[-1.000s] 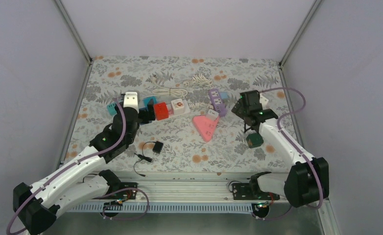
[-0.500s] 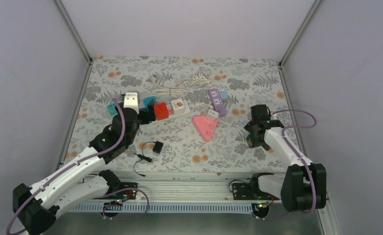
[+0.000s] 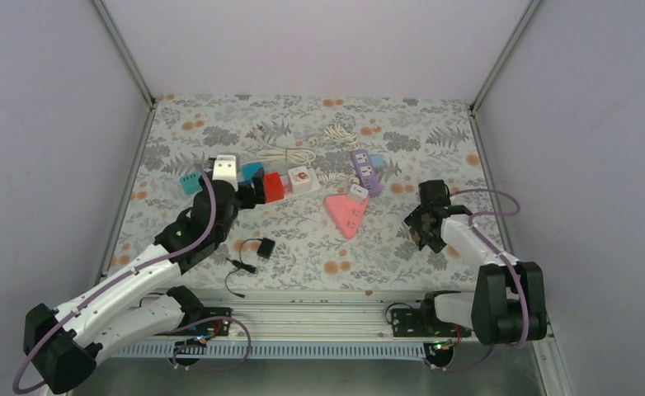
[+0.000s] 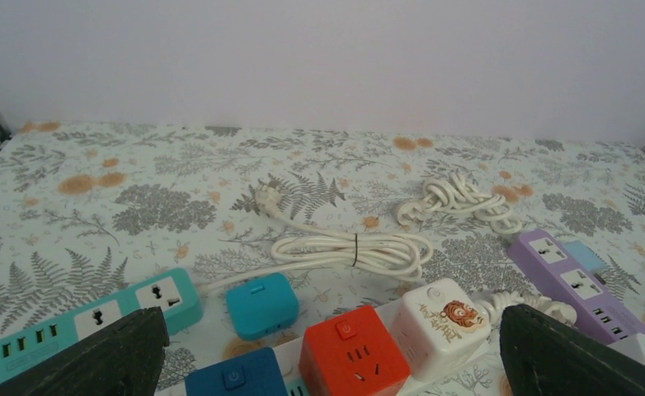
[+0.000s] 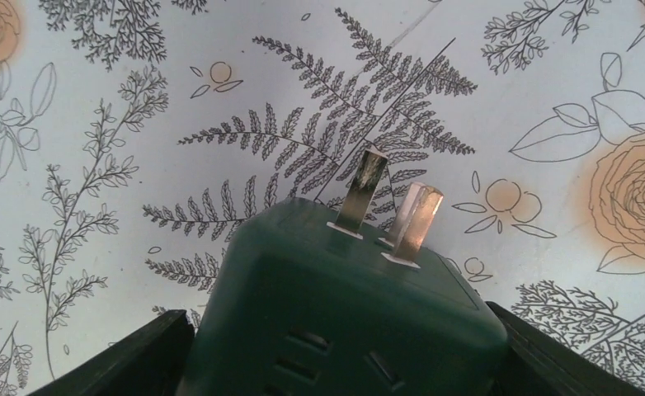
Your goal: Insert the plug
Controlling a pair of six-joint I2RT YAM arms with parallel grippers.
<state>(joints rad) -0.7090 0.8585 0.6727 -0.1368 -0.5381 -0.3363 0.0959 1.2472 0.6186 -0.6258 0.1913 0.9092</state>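
Note:
A dark green cube plug [image 5: 344, 305] lies on the floral mat with its metal prongs [image 5: 385, 206] pointing away from the camera. My right gripper [image 5: 340, 346] is closed on the cube, one finger close on each side. In the top view the right gripper [image 3: 425, 231] hides the cube. My left gripper [image 4: 333, 351] is open and empty. It hovers over the white power strip that carries a blue cube [image 4: 235, 377], a red cube [image 4: 354, 351] and a white tiger cube [image 4: 439, 318]. The left gripper also shows in the top view [image 3: 250, 191].
A teal strip [image 4: 88, 323], a loose teal cube [image 4: 261, 304] and coiled white cables [image 4: 352, 247] lie behind the cubes. A purple strip [image 3: 365, 171] and a pink triangular strip [image 3: 346, 214] lie mid-table. A black adapter with its cable [image 3: 263, 247] lies near the front.
My right arm moved toward the front and came down around the green cube, which it now covers in the top view. My left gripper shifted slightly right over the strip.

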